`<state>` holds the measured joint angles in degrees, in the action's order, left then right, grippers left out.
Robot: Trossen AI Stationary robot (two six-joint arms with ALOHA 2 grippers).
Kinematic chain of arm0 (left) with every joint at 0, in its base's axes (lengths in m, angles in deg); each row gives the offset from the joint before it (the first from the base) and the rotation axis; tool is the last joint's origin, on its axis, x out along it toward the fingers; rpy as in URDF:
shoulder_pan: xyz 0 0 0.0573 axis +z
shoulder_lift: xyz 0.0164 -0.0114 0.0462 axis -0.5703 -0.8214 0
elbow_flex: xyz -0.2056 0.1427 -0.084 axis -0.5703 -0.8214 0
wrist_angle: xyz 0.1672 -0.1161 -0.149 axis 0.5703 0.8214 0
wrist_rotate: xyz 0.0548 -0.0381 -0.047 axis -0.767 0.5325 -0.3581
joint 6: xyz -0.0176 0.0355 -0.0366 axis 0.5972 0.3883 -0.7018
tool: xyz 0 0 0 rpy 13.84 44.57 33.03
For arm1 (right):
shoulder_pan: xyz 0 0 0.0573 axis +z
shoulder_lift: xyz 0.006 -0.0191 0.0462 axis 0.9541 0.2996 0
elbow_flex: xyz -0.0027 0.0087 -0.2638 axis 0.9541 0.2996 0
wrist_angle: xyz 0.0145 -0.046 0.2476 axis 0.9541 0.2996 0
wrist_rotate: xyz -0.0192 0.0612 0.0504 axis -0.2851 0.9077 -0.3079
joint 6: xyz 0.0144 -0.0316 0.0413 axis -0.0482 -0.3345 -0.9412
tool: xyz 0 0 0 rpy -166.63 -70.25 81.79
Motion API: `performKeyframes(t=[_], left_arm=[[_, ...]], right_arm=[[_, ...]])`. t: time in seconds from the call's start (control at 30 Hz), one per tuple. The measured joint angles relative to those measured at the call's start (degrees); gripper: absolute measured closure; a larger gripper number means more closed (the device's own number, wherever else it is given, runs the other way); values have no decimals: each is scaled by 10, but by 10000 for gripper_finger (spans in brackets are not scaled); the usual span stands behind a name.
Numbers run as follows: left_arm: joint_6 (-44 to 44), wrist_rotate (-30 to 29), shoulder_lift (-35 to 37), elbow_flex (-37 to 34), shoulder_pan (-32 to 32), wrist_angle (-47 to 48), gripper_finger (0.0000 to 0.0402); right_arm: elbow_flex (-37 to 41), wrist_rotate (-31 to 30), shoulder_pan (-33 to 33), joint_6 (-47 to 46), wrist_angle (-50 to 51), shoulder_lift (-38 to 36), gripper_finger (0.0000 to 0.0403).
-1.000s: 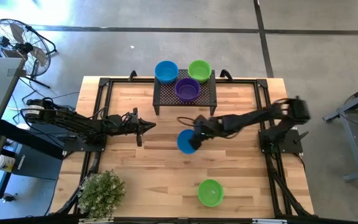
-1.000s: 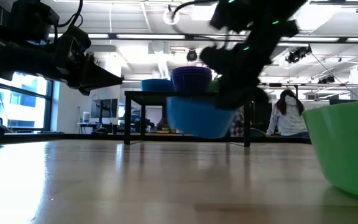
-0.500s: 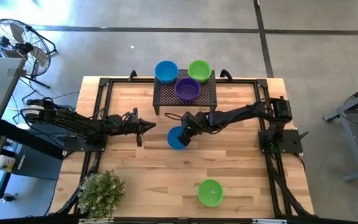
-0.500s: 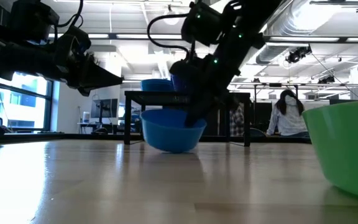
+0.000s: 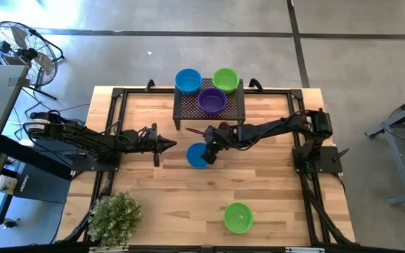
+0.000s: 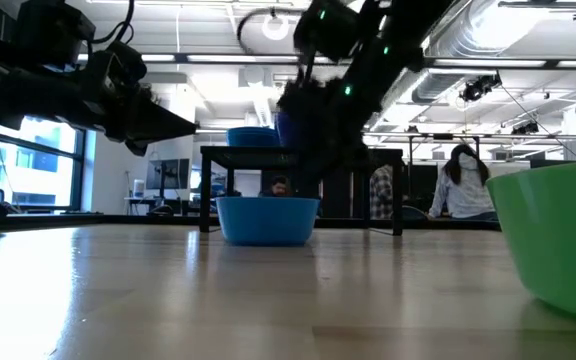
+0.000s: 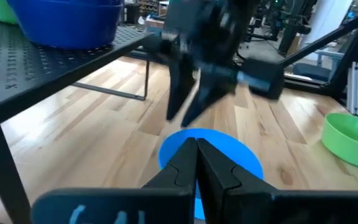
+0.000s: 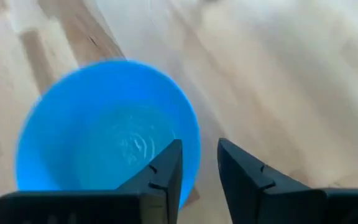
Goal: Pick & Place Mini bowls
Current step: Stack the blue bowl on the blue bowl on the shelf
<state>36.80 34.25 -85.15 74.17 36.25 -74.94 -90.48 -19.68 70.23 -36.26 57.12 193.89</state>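
Observation:
A blue mini bowl (image 5: 197,155) (image 6: 267,218) stands flat on its base on the wooden table, in front of the black rack. My right gripper (image 5: 208,146) (image 8: 197,180) hovers open just above the bowl's rim, one finger over the inside and one outside. In the left wrist view its fingers stand above the bowl (image 7: 213,155), clear of it. My left gripper (image 5: 173,144) (image 7: 196,149) is shut and waits level, a little to the bowl's left. A blue bowl (image 5: 188,80), a green bowl (image 5: 226,79) and a purple bowl (image 5: 211,100) sit on the rack. Another green bowl (image 5: 238,217) rests near the table's near edge.
The black perforated rack (image 5: 188,109) stands on legs at the table's far edge. A potted plant (image 5: 114,218) sits at the near left corner. Black frame rails (image 5: 107,133) run along both table sides. People show in the room behind (image 6: 463,180).
My right gripper carried the tilted blue bowl toward the table's left and down. The bowl now stands flat on the wood by itself. The gripper has let go of it and stands slightly above its rim. My left arm has kept still.

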Motion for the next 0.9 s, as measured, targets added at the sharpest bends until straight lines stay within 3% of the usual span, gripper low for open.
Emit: performKeyframes(t=[0.17,0.3,0.47,0.63,0.9], left_arm=[[-3,18,0,8,0,20,401],[-16,16,0,58,0,124,401],[6,4,-14,150,-18,269,401],[24,-8,-46,223,-43,343,401],[-140,-59,-108,330,-41,535,389]], right_arm=[[43,-21,14,115,-44,-68,350],[162,78,2,167,-222,-118,396],[280,135,-24,188,-380,-171,381],[345,127,-36,226,-400,-242,395],[416,88,-37,258,-404,-348,397]])
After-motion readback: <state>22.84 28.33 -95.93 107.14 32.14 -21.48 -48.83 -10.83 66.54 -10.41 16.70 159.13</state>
